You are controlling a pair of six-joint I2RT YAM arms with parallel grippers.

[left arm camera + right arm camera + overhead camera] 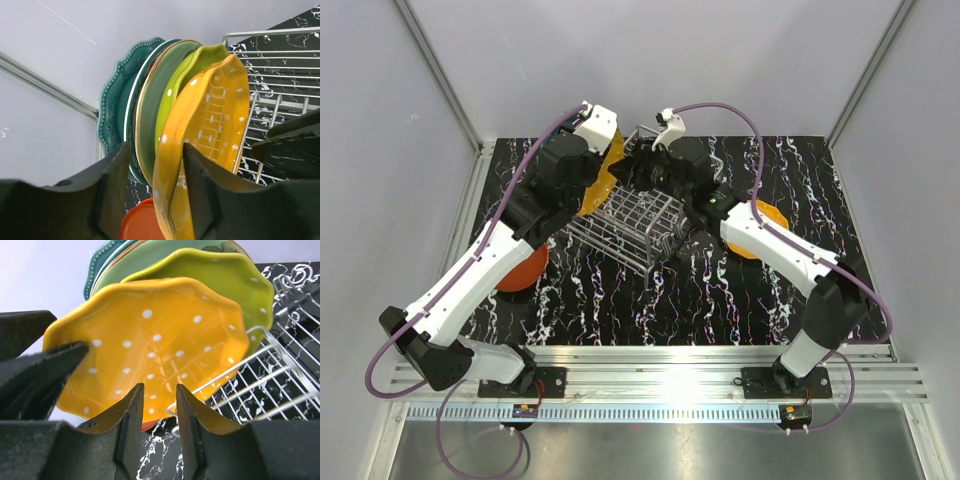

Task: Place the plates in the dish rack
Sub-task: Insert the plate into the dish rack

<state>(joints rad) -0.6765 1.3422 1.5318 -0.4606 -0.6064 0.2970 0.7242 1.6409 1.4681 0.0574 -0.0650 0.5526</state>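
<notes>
Overhead, both arms hide most plates in the dish rack point(625, 222). Left gripper point(152, 165) fingers pinch the dotted orange plate point(207, 130); right gripper point(157, 405) fingers narrow, holding nothing.

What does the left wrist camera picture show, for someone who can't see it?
An orange dotted plate stands on edge between the left tool's two dark fingers. Behind it stand a yellow-green plate, a green one and a teal scalloped one, with the silver wire dish rack to the right.
</notes>
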